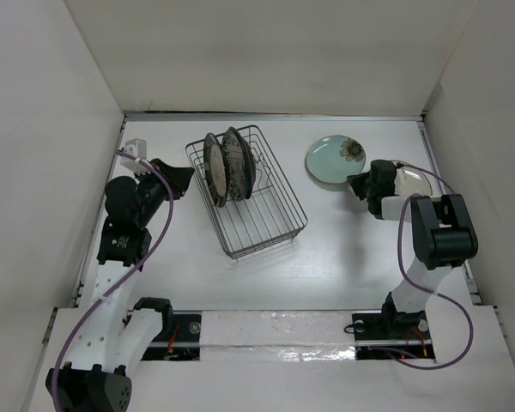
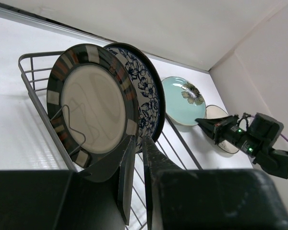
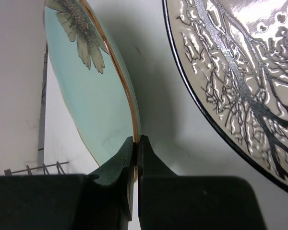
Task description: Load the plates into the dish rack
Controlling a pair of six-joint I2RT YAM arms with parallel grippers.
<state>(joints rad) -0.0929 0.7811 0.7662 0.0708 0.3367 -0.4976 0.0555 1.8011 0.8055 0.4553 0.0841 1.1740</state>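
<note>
Our right gripper [image 3: 136,143] clamps the rim of the teal plate [image 3: 86,96], the cream plate [image 3: 235,67] to its right; our left gripper [image 2: 138,141] is closed empty, three upright plates [image 2: 91,115] ahead.

Left arm bent, left gripper [image 2: 138,141] fingers almost touching — right arm reaches forward-left, right gripper [image 3: 136,140] pinching the pale teal plate [image 3: 86,96] rim.

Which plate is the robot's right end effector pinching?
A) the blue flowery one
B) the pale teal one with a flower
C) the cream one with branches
B: the right end effector is closed on the teal plate at its rim; the cream plate lies free beside it.
</note>
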